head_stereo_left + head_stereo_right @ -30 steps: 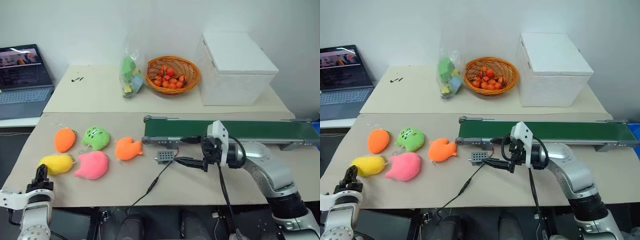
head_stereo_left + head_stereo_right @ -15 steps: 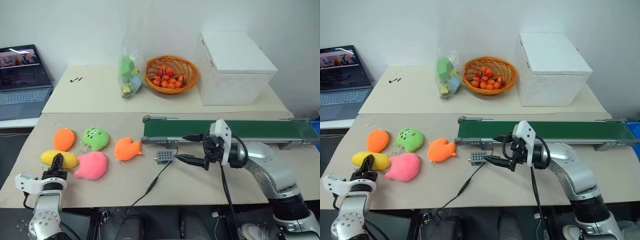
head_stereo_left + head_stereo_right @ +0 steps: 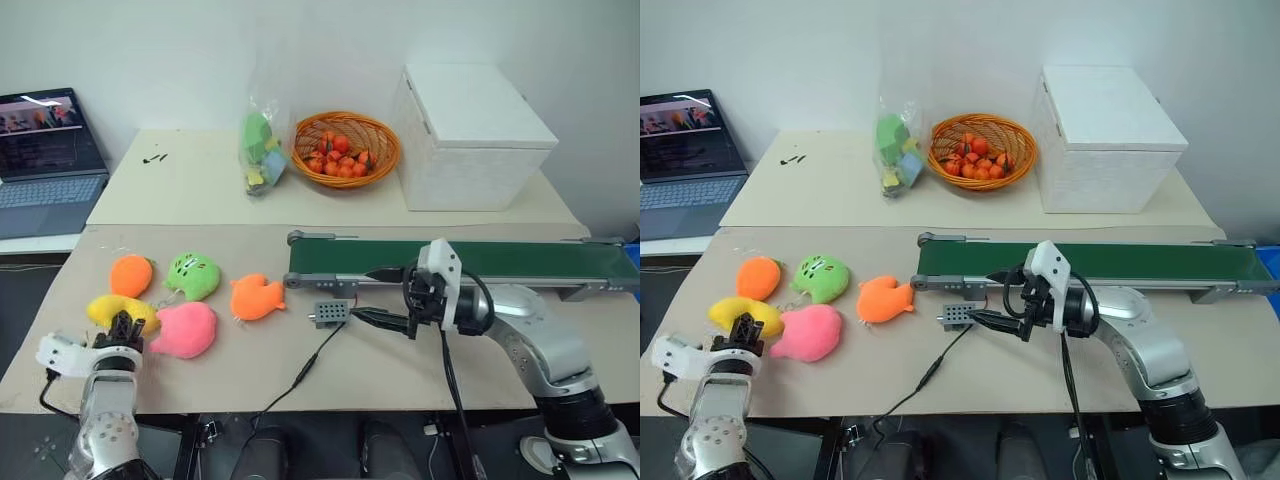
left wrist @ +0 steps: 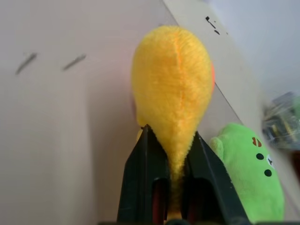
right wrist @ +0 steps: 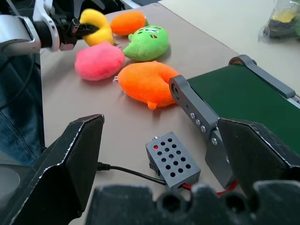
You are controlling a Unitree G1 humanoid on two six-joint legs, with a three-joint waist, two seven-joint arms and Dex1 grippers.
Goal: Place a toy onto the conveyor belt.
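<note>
Long conveyor belt (image 3: pixel 470 262) across the right of the surface (image 3: pixel 400 370), white box (image 3: pixel 470 135) and orange basket (image 3: pixel 345 148) behind it. Right gripper (image 3: pixel 392 298) hanging before the belt's near end with fingers spread and empty, small grey box (image 3: pixel 332 314) just beside. At far left, left gripper (image 3: pixel 742 330) clenched on the middle of the toy (image 3: pixel 740 314). Pink plush (image 3: pixel 808 332), green plush (image 3: pixel 821 277) and orange fish plush (image 3: pixel 883 298) crowding between toy and belt.

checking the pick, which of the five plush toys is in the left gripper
The yellow toy, nearest the table's left front corner: the left gripper is shut on its middle. The others lie untouched.
</note>
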